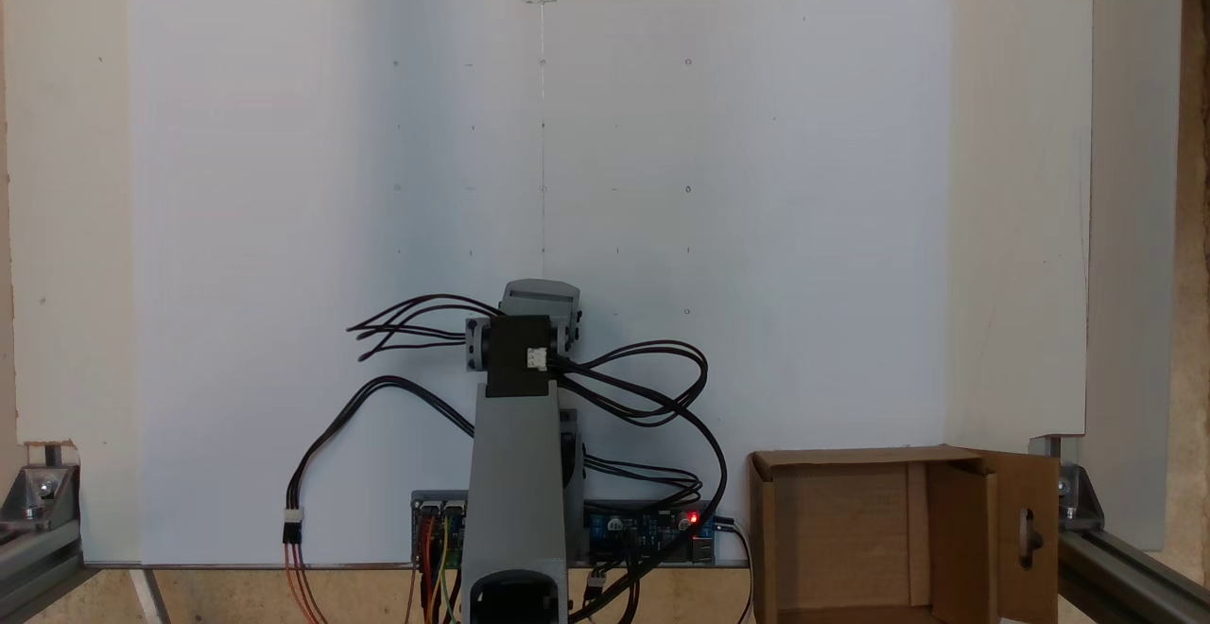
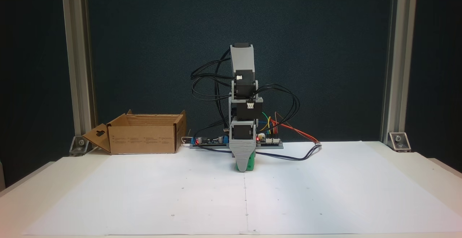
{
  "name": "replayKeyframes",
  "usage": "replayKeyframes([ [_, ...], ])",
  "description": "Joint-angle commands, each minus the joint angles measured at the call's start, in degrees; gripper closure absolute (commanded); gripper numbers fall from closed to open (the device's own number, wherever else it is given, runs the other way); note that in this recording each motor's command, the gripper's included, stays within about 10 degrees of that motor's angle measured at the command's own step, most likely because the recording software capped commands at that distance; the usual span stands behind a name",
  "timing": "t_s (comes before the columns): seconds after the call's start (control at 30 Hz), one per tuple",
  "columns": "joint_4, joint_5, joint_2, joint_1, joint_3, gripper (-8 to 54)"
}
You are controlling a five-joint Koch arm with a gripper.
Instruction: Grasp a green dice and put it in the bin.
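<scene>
Reaching down at the white paper-covered tabletop (image 2: 325, 180), the grey gripper (image 2: 244, 163) covers a small bright green dice (image 2: 245, 166); whether it grips is unclear. Brown cardboard bin (image 2: 142, 139) waits well apart.

Matt brown cardboard bin (image 2: 144, 139); glossy green plastic dice (image 2: 246, 165).

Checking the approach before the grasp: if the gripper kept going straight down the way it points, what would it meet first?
The green dice, directly under the gripper; contact can't be judged.
</scene>
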Motion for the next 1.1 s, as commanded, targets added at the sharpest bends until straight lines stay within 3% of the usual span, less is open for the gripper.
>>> replayKeyframes([
  [0.0, -0.26, 2.29, 0.0, 0.0, -0.26, 33.8],
  [0.2, 4.31, 3.16, 0.35, -0.18, -3.16, 33.8],
  [0.6, 43.31, 4.92, 1.93, -0.88, -49.13, 33.8],
  [0.83, 44.82, 5.01, 2.02, 0.62, -51.06, 33.8],
  [1.07, 44.56, -0.09, 1.93, 14.06, -60.38, 33.8],
])
